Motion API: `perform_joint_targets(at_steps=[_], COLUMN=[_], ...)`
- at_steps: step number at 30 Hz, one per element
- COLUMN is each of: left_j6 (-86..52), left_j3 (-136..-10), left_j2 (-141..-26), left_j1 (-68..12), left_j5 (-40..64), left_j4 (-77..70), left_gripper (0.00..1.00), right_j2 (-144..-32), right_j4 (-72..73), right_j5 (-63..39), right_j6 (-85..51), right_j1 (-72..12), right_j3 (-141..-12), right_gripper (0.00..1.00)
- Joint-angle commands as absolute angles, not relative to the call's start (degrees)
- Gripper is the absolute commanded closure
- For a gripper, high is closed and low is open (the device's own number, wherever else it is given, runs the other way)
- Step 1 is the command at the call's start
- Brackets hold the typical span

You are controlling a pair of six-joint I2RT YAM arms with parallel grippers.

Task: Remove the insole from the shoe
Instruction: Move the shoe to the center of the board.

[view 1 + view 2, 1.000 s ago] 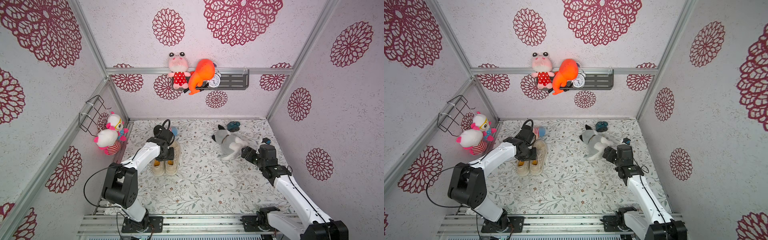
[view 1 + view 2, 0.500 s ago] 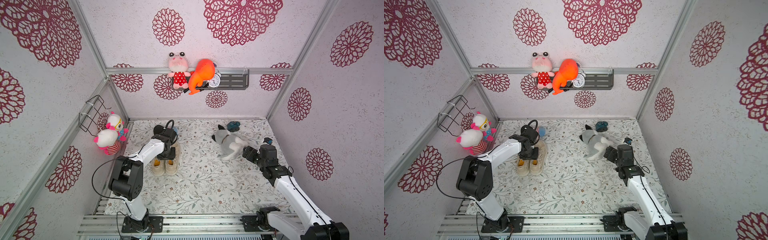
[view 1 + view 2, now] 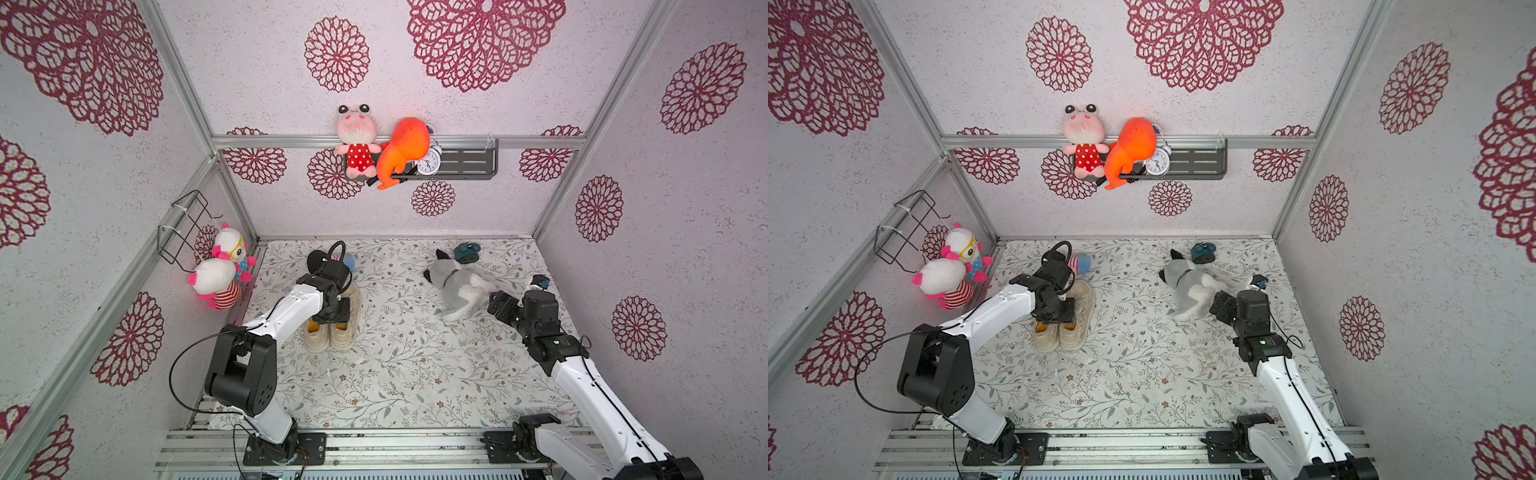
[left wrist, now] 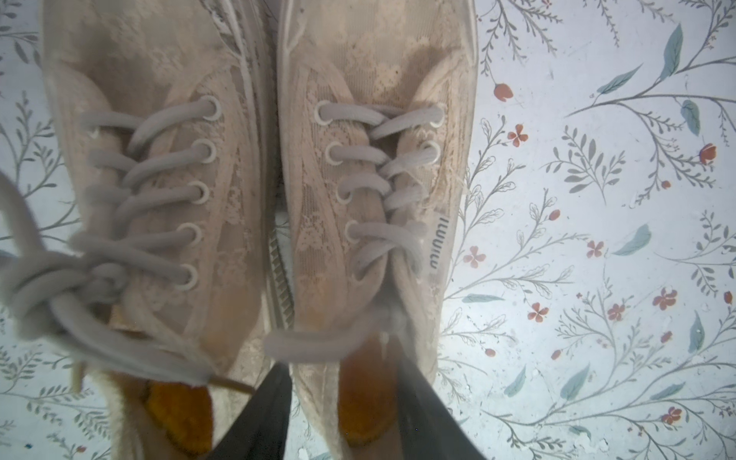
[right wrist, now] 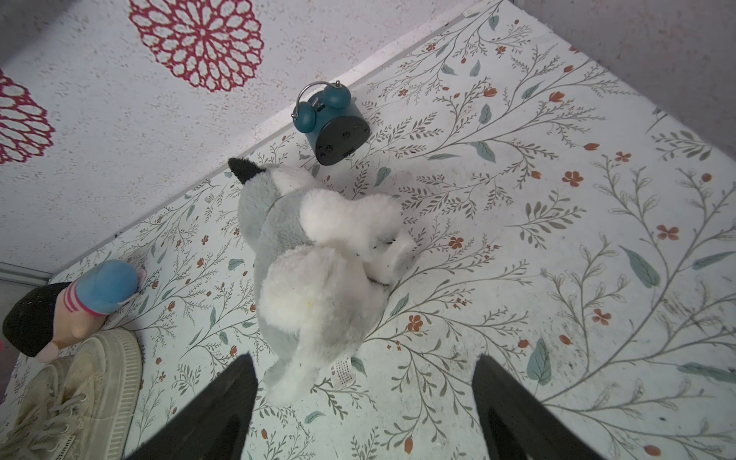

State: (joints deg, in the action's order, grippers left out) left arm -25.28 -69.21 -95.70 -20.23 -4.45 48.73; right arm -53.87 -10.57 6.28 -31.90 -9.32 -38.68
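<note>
- L gripper (image 4: pixel 341 363): fingers (image 4: pixel 271 406) part-open, astride heel end of shoe (image 4: pixel 370 207); whether gripping, cannot tell.
- Insole (image 4: pixel 360 414) (orange): inside shoe, on mat (image 4: pixel 597 239) beside 2nd shoe (image 4: pixel 159 179).
- R gripper (image 5: pixel 364 357): jaws wide, empty, near toy dog (image 5: pixel 318 286).

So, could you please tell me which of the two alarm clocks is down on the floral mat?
The teal alarm clock, near the grey-and-white plush dog; the white alarm clock sits up on the wall shelf beside the orange toy.
</note>
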Motion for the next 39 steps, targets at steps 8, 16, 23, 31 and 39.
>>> perform_joint_targets(at_steps=[8, 16, 23, 31, 39], left_j6=[-24.3, -23.2, -22.6, -28.6, -36.5], left_j3=[-72.3, -72.9, -71.9, -66.1, -62.4], left_j2=[-101.1, -101.5, -96.9, -88.5, -89.6], left_j1=[-20.7, -20.7, -22.1, -27.7, -37.8], left_j5=[-8.4, -10.2, -10.4, -6.0, -8.2], left_j4=[49.9, 50.3, 47.6, 35.3, 25.5], left_gripper=[0.62, 0.79, 0.99, 1.00, 1.00], right_j2=[-52.2, -51.5, -51.8, -51.9, -56.4], right_j4=[-10.3, -10.5, -10.6, -14.4, -19.7], right_j5=[8.0, 8.4, 7.9, 5.0, -2.9], right_j6=[-29.5, -29.1, -28.6, -28.2, -28.9], right_j1=[-9.6, -9.6, -9.6, -9.6, -14.0], right_j3=[-39.2, -39.3, -40.1, -42.1, -46.5], right_gripper=[0.13, 0.13, 0.13, 0.15, 0.22])
